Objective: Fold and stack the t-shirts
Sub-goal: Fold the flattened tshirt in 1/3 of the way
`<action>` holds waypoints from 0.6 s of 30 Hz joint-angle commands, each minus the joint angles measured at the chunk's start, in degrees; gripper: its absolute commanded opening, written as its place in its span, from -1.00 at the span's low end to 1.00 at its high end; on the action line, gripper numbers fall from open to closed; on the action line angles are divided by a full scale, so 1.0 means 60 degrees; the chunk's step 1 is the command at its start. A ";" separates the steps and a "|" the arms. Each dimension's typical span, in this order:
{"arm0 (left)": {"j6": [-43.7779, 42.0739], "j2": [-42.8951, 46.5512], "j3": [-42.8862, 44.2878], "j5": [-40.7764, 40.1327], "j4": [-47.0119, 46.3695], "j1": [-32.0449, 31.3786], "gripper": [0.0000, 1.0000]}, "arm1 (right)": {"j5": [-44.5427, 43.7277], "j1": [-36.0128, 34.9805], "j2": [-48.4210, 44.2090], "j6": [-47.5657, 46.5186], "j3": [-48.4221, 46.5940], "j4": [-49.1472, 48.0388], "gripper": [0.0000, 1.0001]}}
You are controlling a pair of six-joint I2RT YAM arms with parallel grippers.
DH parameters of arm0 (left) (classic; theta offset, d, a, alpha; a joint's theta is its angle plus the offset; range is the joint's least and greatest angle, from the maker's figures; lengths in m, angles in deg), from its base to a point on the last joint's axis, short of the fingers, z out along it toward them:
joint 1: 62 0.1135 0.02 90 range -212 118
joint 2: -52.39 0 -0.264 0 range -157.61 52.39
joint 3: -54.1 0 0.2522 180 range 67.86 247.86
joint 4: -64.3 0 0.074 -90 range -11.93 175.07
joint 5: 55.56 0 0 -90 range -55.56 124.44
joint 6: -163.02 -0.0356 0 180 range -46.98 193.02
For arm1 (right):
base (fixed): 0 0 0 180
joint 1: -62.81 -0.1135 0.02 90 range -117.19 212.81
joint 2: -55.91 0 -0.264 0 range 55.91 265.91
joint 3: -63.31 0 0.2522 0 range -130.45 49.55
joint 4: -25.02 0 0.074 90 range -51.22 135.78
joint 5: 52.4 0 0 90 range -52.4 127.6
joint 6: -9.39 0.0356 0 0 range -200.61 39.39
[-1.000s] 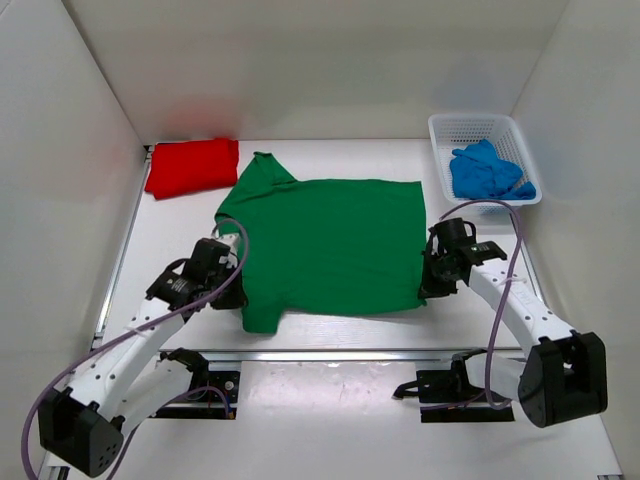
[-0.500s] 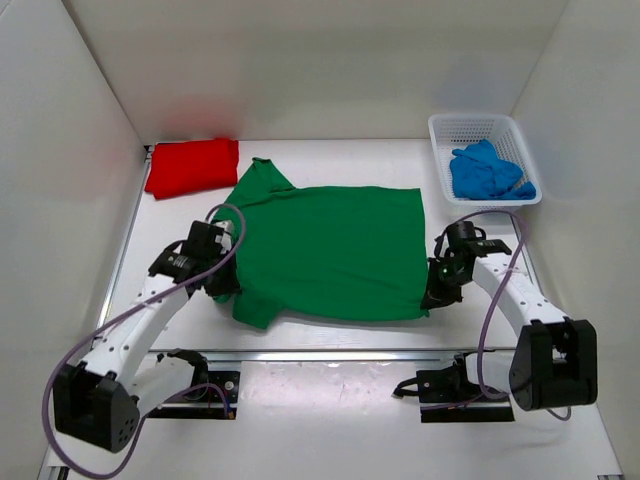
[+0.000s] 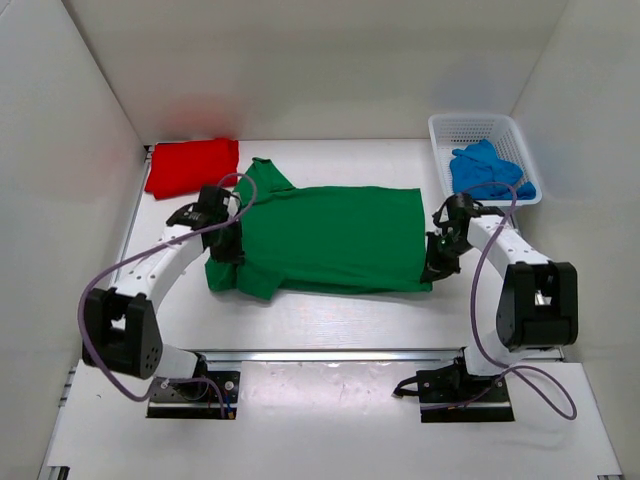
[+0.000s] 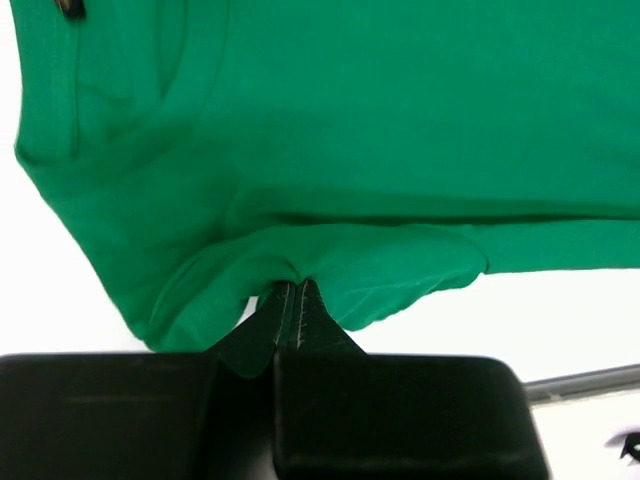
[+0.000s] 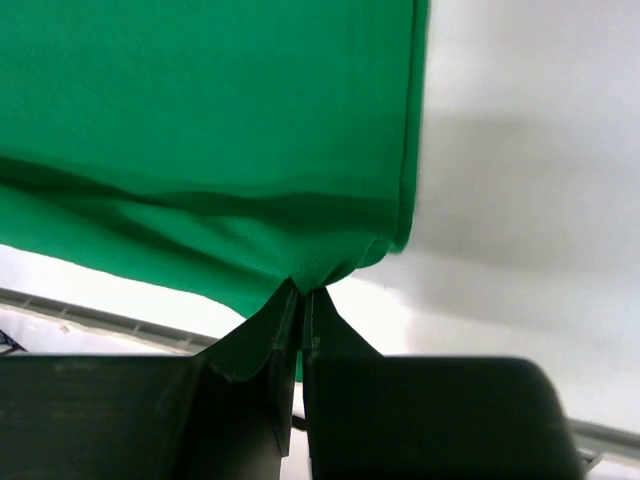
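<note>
The green t-shirt (image 3: 325,235) lies spread in the middle of the table, its near edge lifted and carried back over itself. My left gripper (image 3: 226,250) is shut on the shirt's near left edge, seen pinched in the left wrist view (image 4: 290,285). My right gripper (image 3: 432,268) is shut on the near right corner, pinched in the right wrist view (image 5: 303,288). The red t-shirt (image 3: 192,165) lies folded at the back left. The blue t-shirt (image 3: 487,172) lies crumpled in the basket.
The white mesh basket (image 3: 480,128) stands at the back right. White walls close in the table on the left, back and right. A metal rail (image 3: 330,355) runs along the near edge.
Both grippers have moved away from the near edge toward the back, carrying the green shirt's near edge with them. The shirt now looks shorter front to back.
</note>
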 commanded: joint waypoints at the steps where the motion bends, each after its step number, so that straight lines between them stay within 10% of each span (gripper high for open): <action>1: -0.0279 -0.0454 0.0937 0.0065 -0.0419 0.0115 -1.00 | 0.0071 0.0063 0.0454 -0.0274 -0.0736 -0.0081 -1.00; 13: -0.0441 -0.2666 0.2797 0.0036 -0.0698 0.0422 -0.99 | 0.0042 0.0165 0.1948 -0.0509 -0.2199 -0.0301 -0.92; 18: 0.0334 -0.3532 0.3839 0.0722 -0.1311 0.1036 -0.34 | -0.0031 0.0268 0.1733 0.0031 -0.2553 -0.1485 -0.37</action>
